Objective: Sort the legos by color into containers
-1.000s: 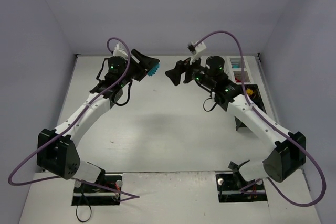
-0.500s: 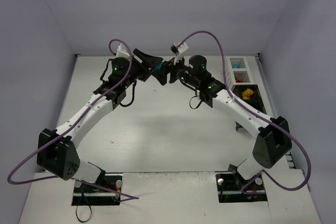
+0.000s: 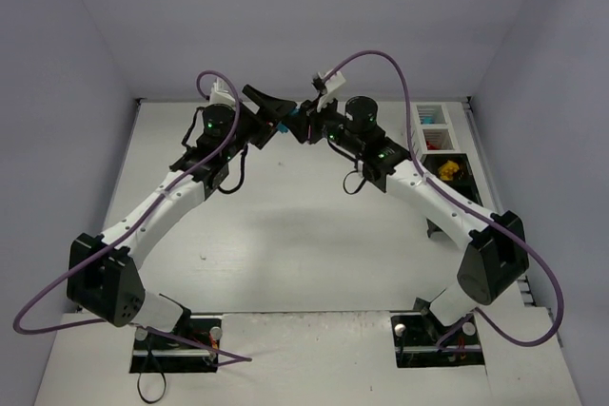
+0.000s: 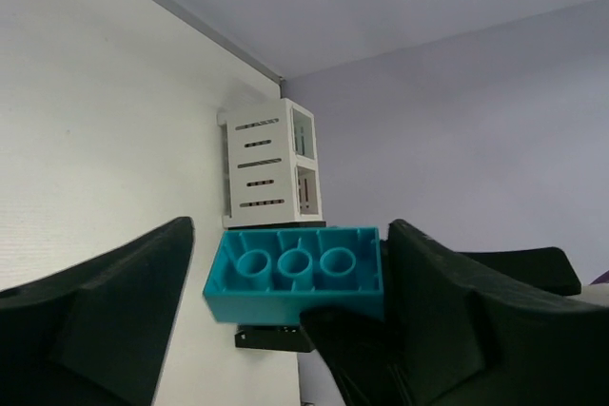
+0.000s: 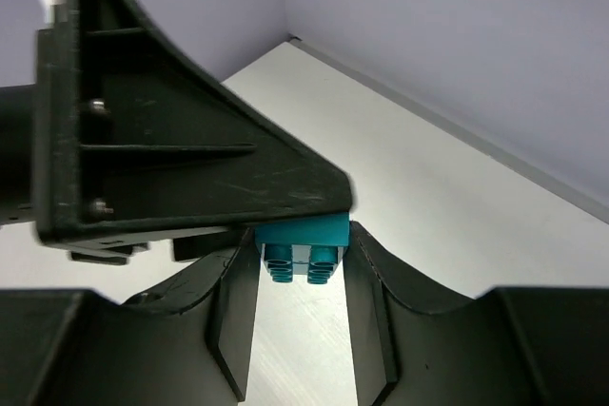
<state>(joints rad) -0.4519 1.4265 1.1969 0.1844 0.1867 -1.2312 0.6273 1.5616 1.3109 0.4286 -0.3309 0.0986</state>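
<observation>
A cyan lego brick point(image 3: 284, 126) hangs in the air over the table's back, between the two grippers. My right gripper point(image 5: 303, 263) is shut on the brick point(image 5: 303, 235), one finger pressed on each side, studs facing the camera. My left gripper point(image 4: 292, 235) stands open around the same brick point(image 4: 295, 273), with a thin gap at its left finger point(image 4: 105, 320). From above, the left gripper point(image 3: 269, 109) and right gripper point(image 3: 306, 125) meet tip to tip. The containers stand at the back right: a white slatted bin point(image 3: 436, 126) and a black bin point(image 3: 463, 178).
The white bin point(image 4: 259, 164) holds cyan pieces point(image 3: 429, 114) and something red; the black bin holds a yellow lego point(image 3: 450, 169). Grey walls close the table at the back and sides. Purple cables loop above both arms.
My right arm swung left from near the containers to meet the left gripper and closed on the cyan brick. The left jaws widened off the brick.
</observation>
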